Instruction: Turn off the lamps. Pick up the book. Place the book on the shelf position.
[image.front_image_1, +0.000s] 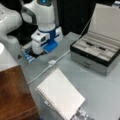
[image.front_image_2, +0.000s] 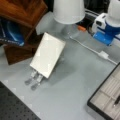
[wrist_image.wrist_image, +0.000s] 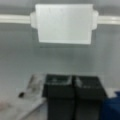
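Your lamp (image.front_image_2: 68, 10) is cut off at a front view's top, its shade dull. The gripper (wrist_image.wrist_image: 74, 83) hangs just above the cord's inline switch (wrist_image.wrist_image: 63, 23), black fingers pressed together, holding nothing. The book (image.front_image_1: 60, 96) leans at six o'clock, beside the wooden block (image.front_image_1: 13, 95).

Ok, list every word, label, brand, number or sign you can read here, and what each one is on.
No text can be read in any view.
Blue plate by the robot base in a front view: pale marks, too blurred to read.
Blue item under the wooden block in a front view: light streaks, not legible.
Book: plain white, no writing visible.
Inline switch on the cord in the wrist view: no marking visible.
Gripper: jaws together, unmarked.
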